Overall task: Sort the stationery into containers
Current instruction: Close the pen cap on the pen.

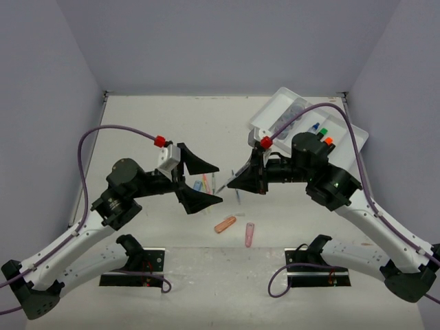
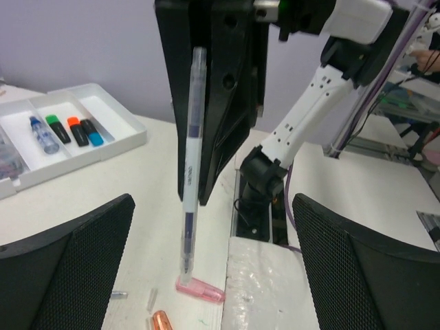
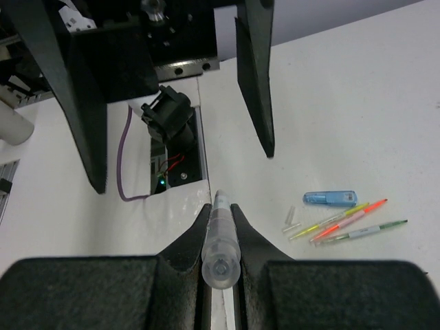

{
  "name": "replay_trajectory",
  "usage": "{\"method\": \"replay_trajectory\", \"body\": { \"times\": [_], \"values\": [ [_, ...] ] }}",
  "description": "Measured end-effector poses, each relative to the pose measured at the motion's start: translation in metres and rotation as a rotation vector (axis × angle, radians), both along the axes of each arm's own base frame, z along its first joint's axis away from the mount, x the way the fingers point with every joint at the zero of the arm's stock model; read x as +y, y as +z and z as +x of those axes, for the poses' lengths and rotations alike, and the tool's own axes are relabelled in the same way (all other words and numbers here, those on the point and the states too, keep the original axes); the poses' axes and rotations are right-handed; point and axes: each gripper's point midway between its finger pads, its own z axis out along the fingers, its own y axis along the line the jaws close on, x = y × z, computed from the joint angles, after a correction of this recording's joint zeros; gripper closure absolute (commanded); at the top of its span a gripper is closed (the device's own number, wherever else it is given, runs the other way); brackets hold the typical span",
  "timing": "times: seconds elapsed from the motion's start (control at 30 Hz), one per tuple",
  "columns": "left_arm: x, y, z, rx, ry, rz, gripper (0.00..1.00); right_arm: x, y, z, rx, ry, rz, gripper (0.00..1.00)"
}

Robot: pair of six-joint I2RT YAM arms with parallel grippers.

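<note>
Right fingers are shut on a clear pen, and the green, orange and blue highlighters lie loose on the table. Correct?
Not quite. The highlighters lie inside a compartment of the white tray, as the left wrist view shows. The right gripper is indeed shut on the clear pen.

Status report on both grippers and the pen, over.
Left gripper open, empty. Right gripper shut on clear pen, tip close to left gripper. White tray at far right. Nothing seen in the way.
</note>
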Motion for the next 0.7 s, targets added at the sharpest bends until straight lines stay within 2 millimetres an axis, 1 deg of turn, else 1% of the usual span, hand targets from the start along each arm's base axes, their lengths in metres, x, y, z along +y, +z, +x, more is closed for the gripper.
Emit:
{"method": "replay_trajectory", "body": {
  "times": [0.07, 0.17, 0.3, 0.37, 0.4, 0.43, 0.5, 0.57, 0.7],
  "values": [
    [-0.004, -0.011, 0.002, 0.009, -0.013, 0.027, 0.06, -0.002, 0.003, -0.002, 0.0, 0.001, -0.005, 1.0],
    [-0.009, -0.021, 0.005, 0.018, -0.024, 0.055, 0.1, -0.005, 0.009, -0.004, -0.008, 0.004, -0.004, 1.0],
    [-0.014, -0.03, 0.008, 0.026, -0.038, 0.078, 0.22, -0.007, 0.013, -0.007, -0.013, 0.01, -0.003, 1.0],
    [-0.016, -0.034, 0.01, 0.033, -0.043, 0.088, 0.34, -0.007, 0.013, -0.009, -0.01, 0.015, -0.006, 1.0],
    [-0.017, -0.036, 0.01, 0.037, -0.045, 0.092, 0.35, -0.008, 0.012, -0.009, -0.008, 0.016, -0.008, 1.0],
    [-0.018, -0.037, 0.011, 0.04, -0.049, 0.097, 0.41, -0.008, 0.012, -0.01, -0.006, 0.018, -0.01, 1.0],
    [-0.019, -0.04, 0.011, 0.039, -0.056, 0.102, 0.49, -0.008, 0.011, -0.01, -0.004, 0.018, -0.012, 1.0],
    [-0.021, -0.041, 0.011, 0.041, -0.063, 0.106, 0.59, -0.008, 0.012, -0.01, -0.004, 0.018, -0.011, 1.0],
    [-0.023, -0.043, 0.009, 0.042, -0.086, 0.108, 0.98, -0.008, 0.012, -0.008, -0.008, 0.009, -0.011, 1.0]
  ]
}}
